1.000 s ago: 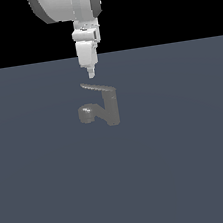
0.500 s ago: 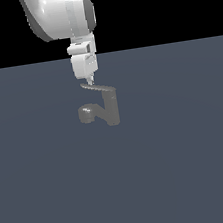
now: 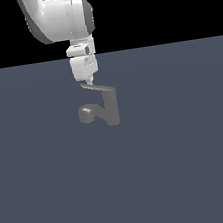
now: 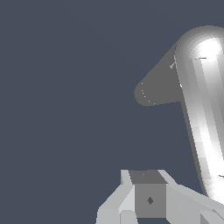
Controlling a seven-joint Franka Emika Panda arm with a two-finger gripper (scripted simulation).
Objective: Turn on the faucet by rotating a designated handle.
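The dull-grey faucet [image 3: 111,108] stands on the dark floor, its rounded spout head [image 3: 87,112] toward the exterior view's left. The handle [image 3: 99,87] is a thin blade projecting from the body's top toward that same left. My gripper [image 3: 89,81] hangs tip-down with its fingers together, right at the blade's free end and seemingly touching it. In the wrist view the fingers [image 4: 148,200] sit beside a long bright bar that seems to be the handle [image 4: 203,122]. A darker tapered part of the faucet [image 4: 155,89] branches off below it.
The white arm [image 3: 64,19] comes down from the exterior view's upper left. A flat dark grey floor [image 3: 182,163] surrounds the faucet.
My gripper has moved down and toward the exterior view's left, from above the handle to its free end. The arm has leaned over leftward. The handle has not visibly turned.
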